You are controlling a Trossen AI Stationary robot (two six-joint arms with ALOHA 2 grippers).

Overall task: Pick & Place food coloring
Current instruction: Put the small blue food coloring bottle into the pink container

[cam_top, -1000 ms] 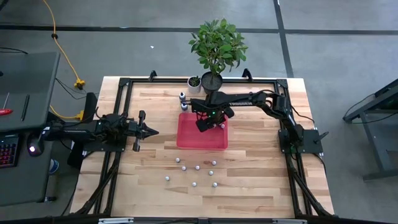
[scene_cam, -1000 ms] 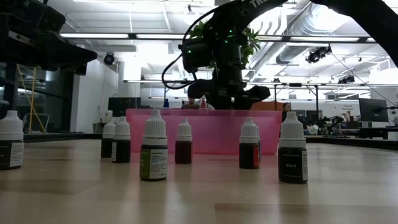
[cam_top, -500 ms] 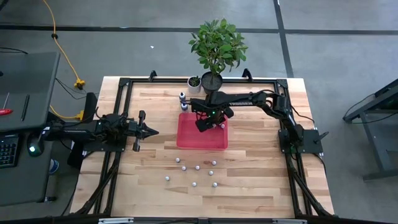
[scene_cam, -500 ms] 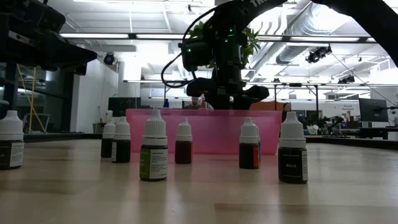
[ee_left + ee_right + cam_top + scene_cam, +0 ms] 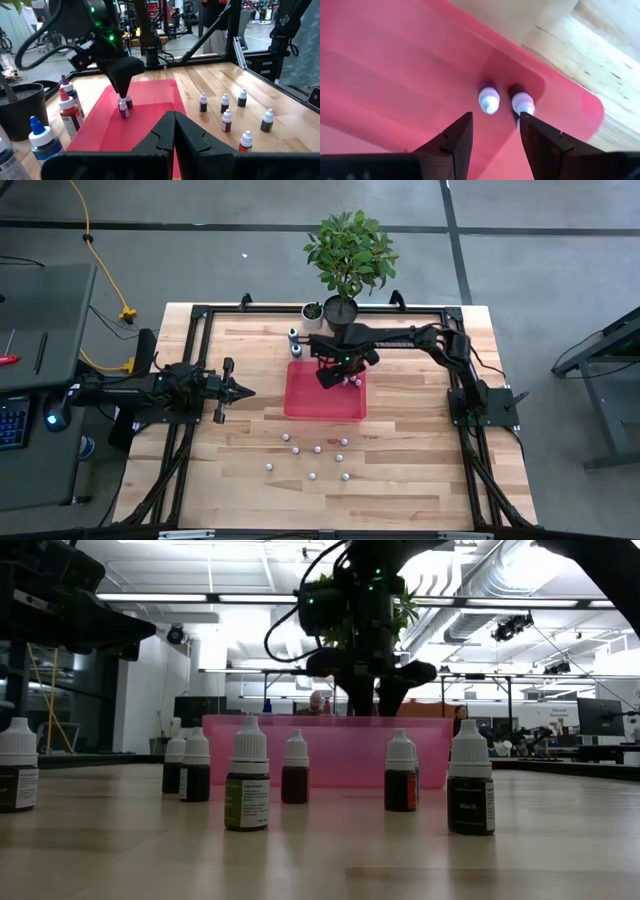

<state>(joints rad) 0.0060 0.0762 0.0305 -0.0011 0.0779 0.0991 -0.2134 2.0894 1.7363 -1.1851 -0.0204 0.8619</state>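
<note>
Change: right gripper (image 5: 338,377) has risen above the red tray (image 5: 300,405) since a second ago, its fingers parted and holding nothing.
Near bottles: eight food coloring bottles (image 5: 248,787) stand upright on the wooden table (image 5: 400,470), in front of the tray.
Tray: three small bottles (image 5: 489,97) stand together in its far corner, just beyond the claw's released fingertips (image 5: 460,131).
Left gripper (image 5: 246,391): waits at the table's left, fingers together.
Far edge: potted plant (image 5: 348,255).
</note>
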